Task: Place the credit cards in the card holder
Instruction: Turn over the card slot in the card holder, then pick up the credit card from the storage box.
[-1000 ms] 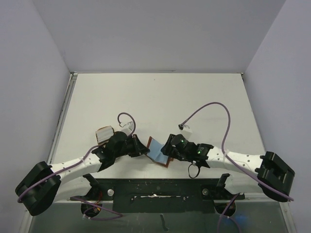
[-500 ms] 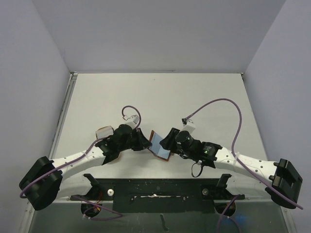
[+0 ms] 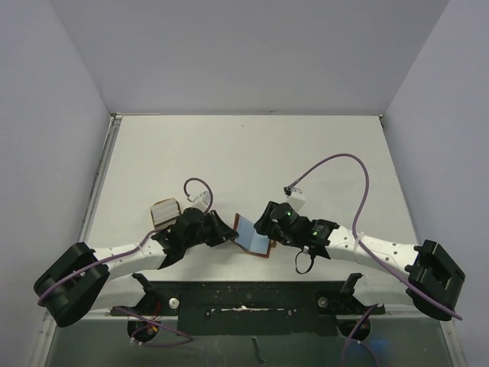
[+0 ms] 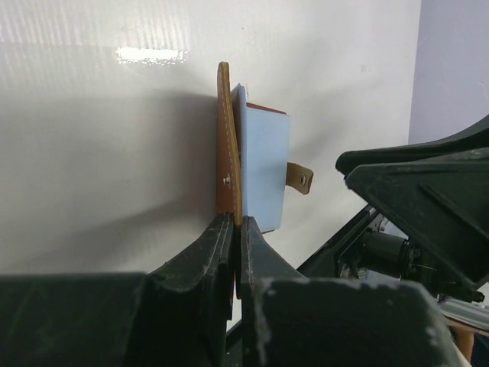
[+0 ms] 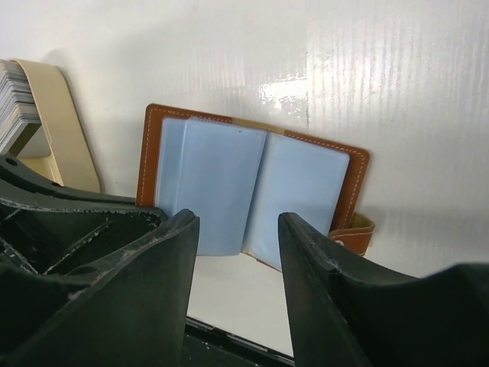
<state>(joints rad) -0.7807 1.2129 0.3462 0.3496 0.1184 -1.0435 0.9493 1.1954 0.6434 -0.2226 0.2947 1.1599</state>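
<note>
At table's near centre: open brown leather card holder (image 3: pixel 252 235), pale blue inside, left cover pinched by left gripper (image 4: pixel 235 229). Right gripper (image 5: pixel 237 222) spread, empty, just above. Grey credit cards (image 5: pixel 14 95) stacked in tan dish (image 5: pixel 61 122), left of holder; free right arm farther.

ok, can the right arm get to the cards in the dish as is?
Probably not directly. The left gripper, shut on the wallet cover, sits between the open right gripper and the dish holding the cards. It would likely have to go over or around.

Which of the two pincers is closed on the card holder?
The left pincer: its jaws are shut on the brown cover edge of the card holder. The right pincer stands open and holds nothing.
</note>
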